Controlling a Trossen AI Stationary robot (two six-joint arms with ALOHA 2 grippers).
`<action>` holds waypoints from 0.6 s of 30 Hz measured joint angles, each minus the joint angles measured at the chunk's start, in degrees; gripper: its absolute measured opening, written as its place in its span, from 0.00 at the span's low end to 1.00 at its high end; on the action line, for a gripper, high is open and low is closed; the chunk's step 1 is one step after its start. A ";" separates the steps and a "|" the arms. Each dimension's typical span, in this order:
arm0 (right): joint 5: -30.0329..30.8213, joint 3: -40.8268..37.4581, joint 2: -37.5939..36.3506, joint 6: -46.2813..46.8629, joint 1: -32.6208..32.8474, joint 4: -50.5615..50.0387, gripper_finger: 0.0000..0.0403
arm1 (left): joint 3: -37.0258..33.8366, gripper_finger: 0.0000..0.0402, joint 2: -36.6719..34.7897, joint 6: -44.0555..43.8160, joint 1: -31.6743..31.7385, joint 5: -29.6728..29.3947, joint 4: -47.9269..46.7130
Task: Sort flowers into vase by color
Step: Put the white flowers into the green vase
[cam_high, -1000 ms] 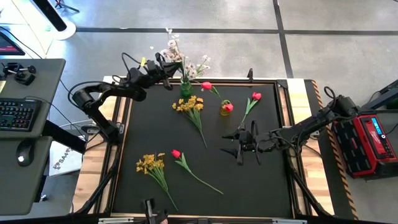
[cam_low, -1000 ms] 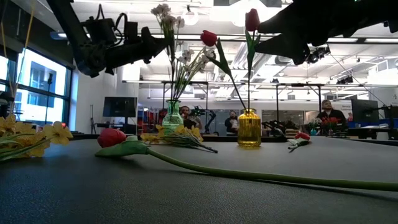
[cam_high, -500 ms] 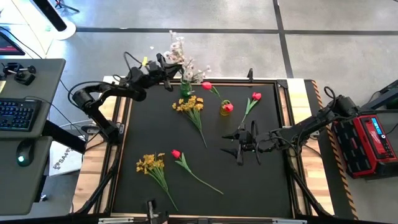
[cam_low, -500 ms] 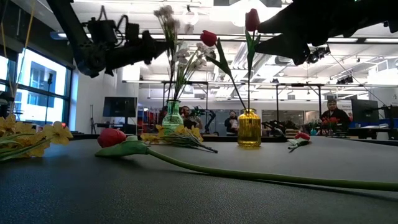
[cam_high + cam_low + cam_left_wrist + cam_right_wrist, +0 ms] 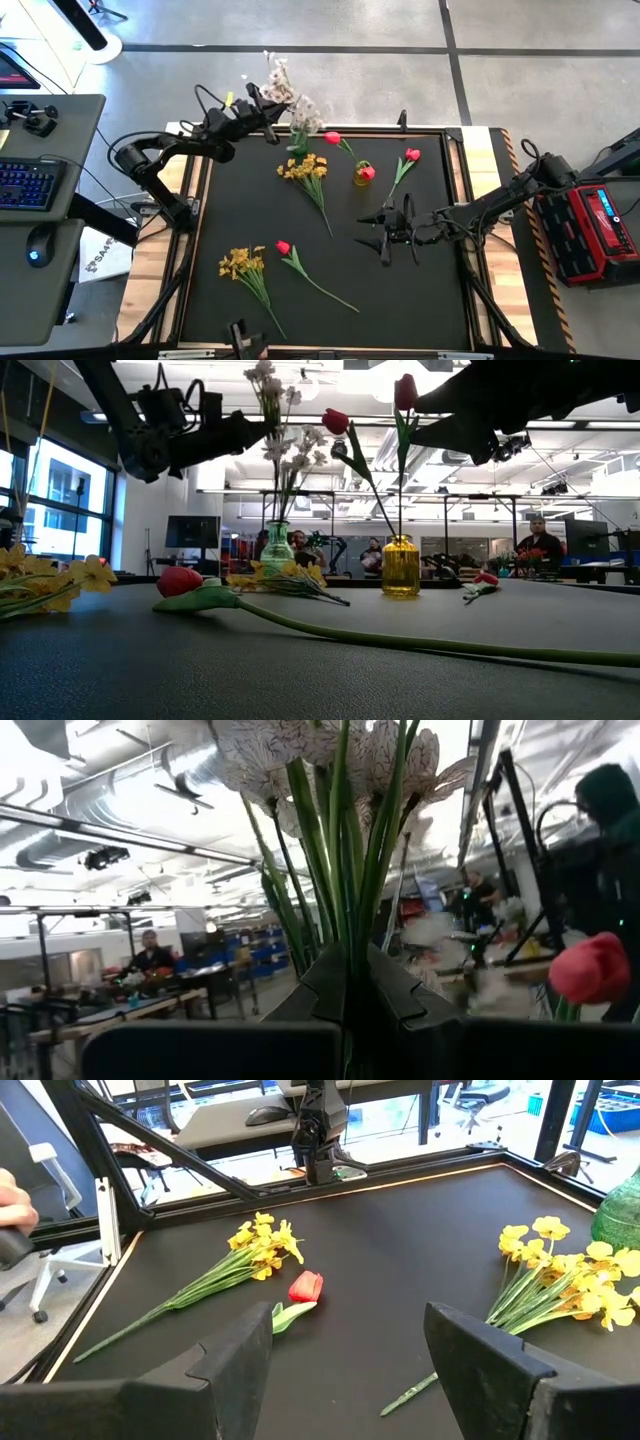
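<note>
Overhead, table-level, two wrist views — sharing the table (image 5: 400,280).

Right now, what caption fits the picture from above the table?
Left claw holds white sprig over green vase; yellow bunches and tulips wait on the mat.

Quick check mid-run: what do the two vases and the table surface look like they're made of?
Green vase: looks like clear tinted glass; the room shows through it and it glints.
Yellow vase: likewise translucent amber glass or possibly plastic, glossy, with the stems visible inside.
Table mat: matte black, finely pebbled like rubber or leatherette; it gives only a dull sheen.
</note>
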 joint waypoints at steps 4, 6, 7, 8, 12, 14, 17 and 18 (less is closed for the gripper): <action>-0.02 0.00 0.00 0.25 0.00 0.00 0.61 | 0.00 0.00 0.00 0.04 -0.04 0.81 -1.58; -0.01 0.00 0.00 0.51 0.00 0.00 0.61 | 0.00 0.00 0.00 -0.71 -0.02 1.36 -1.62; 0.00 0.00 0.00 0.52 0.00 0.00 0.61 | 0.00 0.00 0.00 -1.10 -0.02 1.67 -1.59; 0.00 0.00 0.00 0.52 0.00 0.00 0.61 | 0.00 0.00 0.00 -1.65 -0.02 1.87 -1.63; -0.02 0.00 0.00 0.52 0.00 0.00 0.61 | 0.03 0.00 -0.02 -2.19 -0.04 1.97 -4.83; 0.00 0.00 0.00 0.52 0.00 0.00 0.61 | 0.02 0.01 0.00 -2.18 0.00 1.94 -7.55; 0.00 0.00 0.00 0.52 0.00 0.00 0.61 | 0.02 0.03 0.00 -2.20 0.02 1.92 -9.78; -0.01 0.00 0.00 0.52 0.00 0.00 0.61 | 0.02 0.04 0.00 -2.21 0.00 1.95 -10.30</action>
